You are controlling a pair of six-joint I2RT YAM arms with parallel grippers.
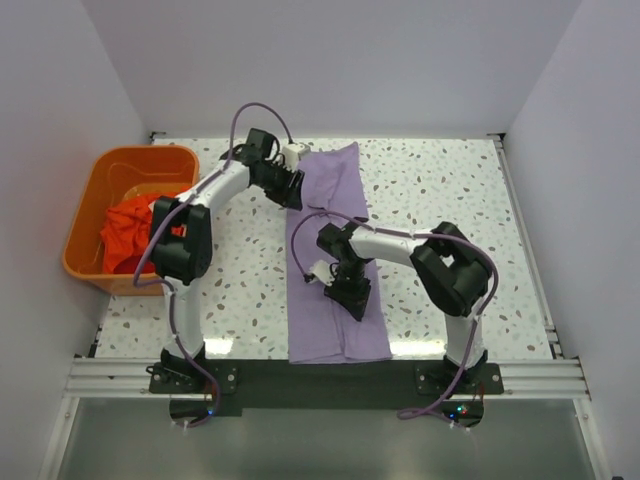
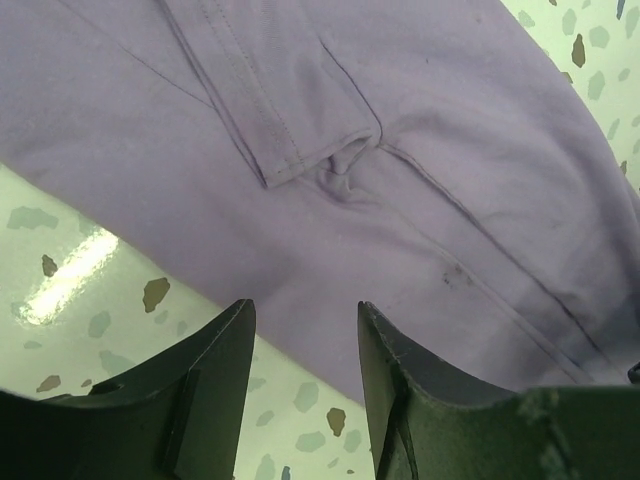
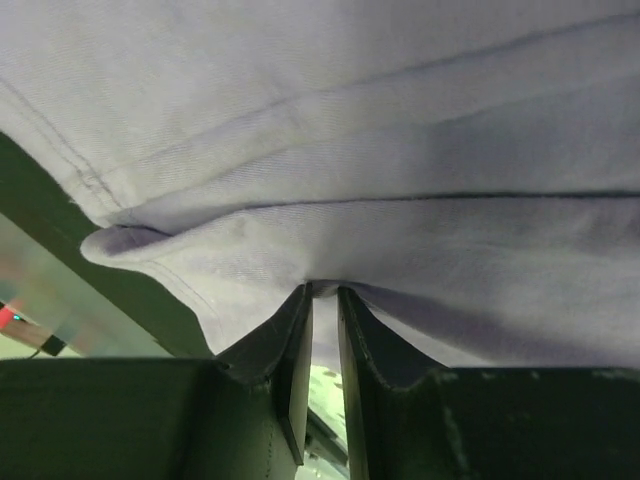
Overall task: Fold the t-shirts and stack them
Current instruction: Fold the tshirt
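At the left edge of the table, the orange basket is holding the orange-red t-shirt. The lavender t-shirt is lying in a long strip reaching the near edge. The left gripper is hanging released over its far end. The right gripper is pinching a fold near its near end. Speckled tabletop is showing between strip and right edge.

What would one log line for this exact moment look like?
left gripper: open, by far end of lavender t-shirt | right gripper: shut on lavender t-shirt | orange-red t-shirt: in basket
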